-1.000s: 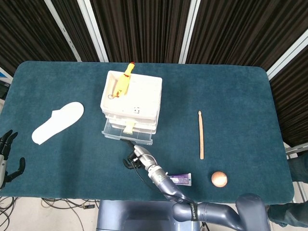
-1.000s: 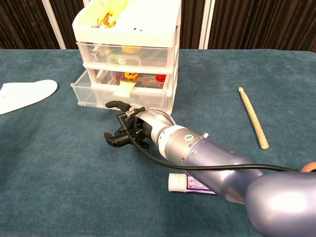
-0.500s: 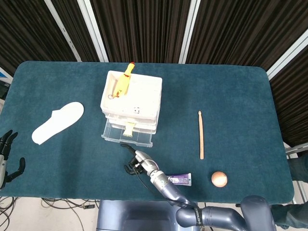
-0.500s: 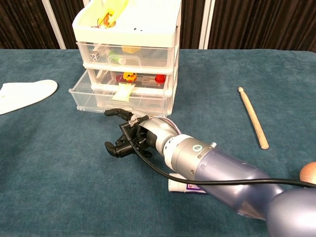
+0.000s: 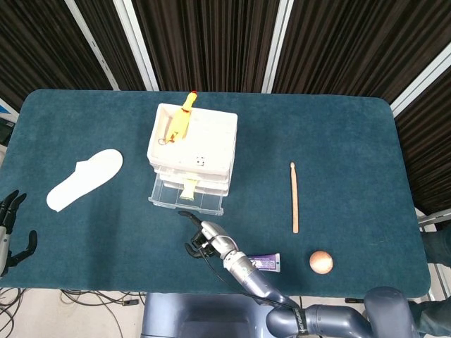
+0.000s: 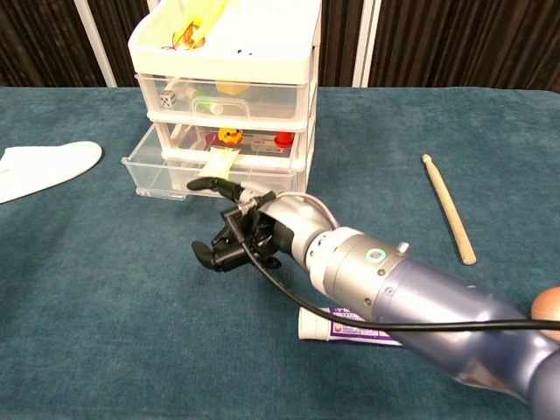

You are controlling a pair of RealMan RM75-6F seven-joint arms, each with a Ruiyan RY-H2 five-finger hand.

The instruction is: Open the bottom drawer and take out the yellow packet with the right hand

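Observation:
The white three-drawer unit (image 5: 194, 144) (image 6: 229, 52) stands left of the table's middle. Its clear bottom drawer (image 5: 184, 198) (image 6: 166, 179) is pulled out. The yellow packet (image 5: 189, 186) (image 6: 220, 161) lies in that drawer, leaning over its front part. My right hand (image 5: 201, 240) (image 6: 242, 238) hovers just in front of the drawer without touching it. Most of its fingers are curled, one finger (image 6: 210, 185) is stretched toward the drawer front, and it holds nothing. My left hand (image 5: 10, 229) hangs off the table's near left corner with its fingers spread.
A purple-and-white tube (image 5: 263, 263) (image 6: 350, 325) lies under my right forearm. A drumstick (image 5: 294, 197) (image 6: 448, 208) and a wooden ball (image 5: 320, 262) lie to the right. A white insole (image 5: 84, 179) (image 6: 44, 166) lies left. A rubber chicken (image 5: 182, 123) is on the unit's top.
My right hand's finger left the drawer front and the hand drew back toward me, then shifted slightly right. The bottom drawer stays pulled out.

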